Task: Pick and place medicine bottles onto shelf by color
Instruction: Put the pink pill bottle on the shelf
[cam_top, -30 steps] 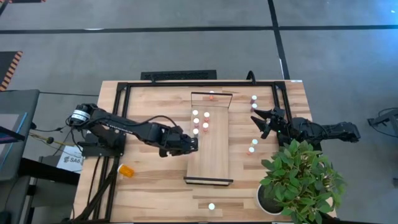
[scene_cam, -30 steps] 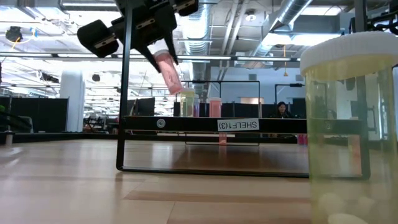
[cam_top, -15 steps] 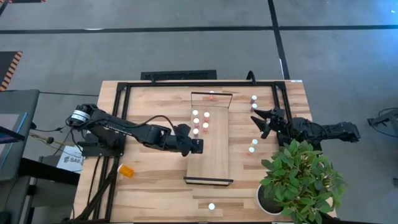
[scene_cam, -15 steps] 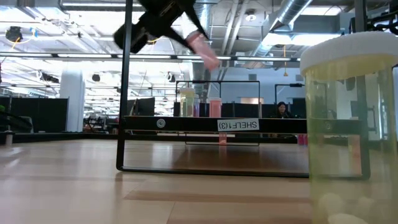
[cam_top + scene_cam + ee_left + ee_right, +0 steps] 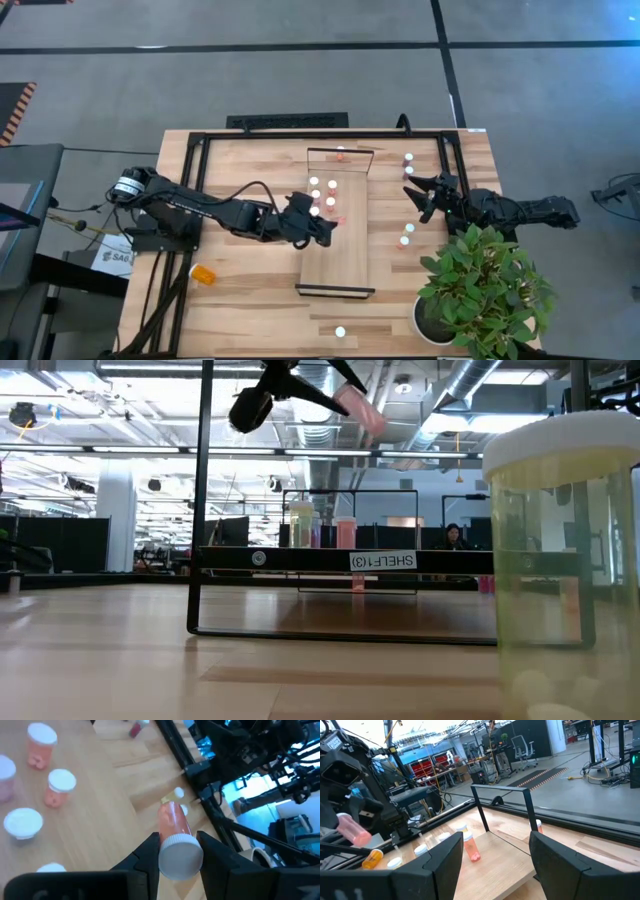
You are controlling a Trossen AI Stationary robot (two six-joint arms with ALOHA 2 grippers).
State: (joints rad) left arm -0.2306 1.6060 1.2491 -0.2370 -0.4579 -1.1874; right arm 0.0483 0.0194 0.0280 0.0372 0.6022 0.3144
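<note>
We see the shelf [image 5: 340, 222] in the middle of the high view, a pale board running from upper to lower frame, and on its upper half stand several white-capped bottles [image 5: 314, 183] in a loose cluster, with one more [image 5: 340, 154] at its top rail. The left wrist view shows those standing ones hold pinkish contents under their caps. The left gripper [image 5: 323, 229] hangs over the shelf's left side, just below the cluster, its fingers [image 5: 150, 851] clamped narrow on a pink bottle [image 5: 175, 840], which lies tilted between them with the white cap toward the camera. In the low view that pink bottle [image 5: 360, 410] is high in the upper middle of the frame, above the shelf. A second ago the left gripper was left of the shelf's edge; it has since moved right, over the board, carrying the bottle higher and farther right in the low view. The right gripper [image 5: 428, 198] waits at right of centre, fingers spread wide, unchanged, near loose bottles [image 5: 406, 240] on the table [image 5: 250, 300]. An orange bottle [image 5: 202, 273] lies at lower left.
</note>
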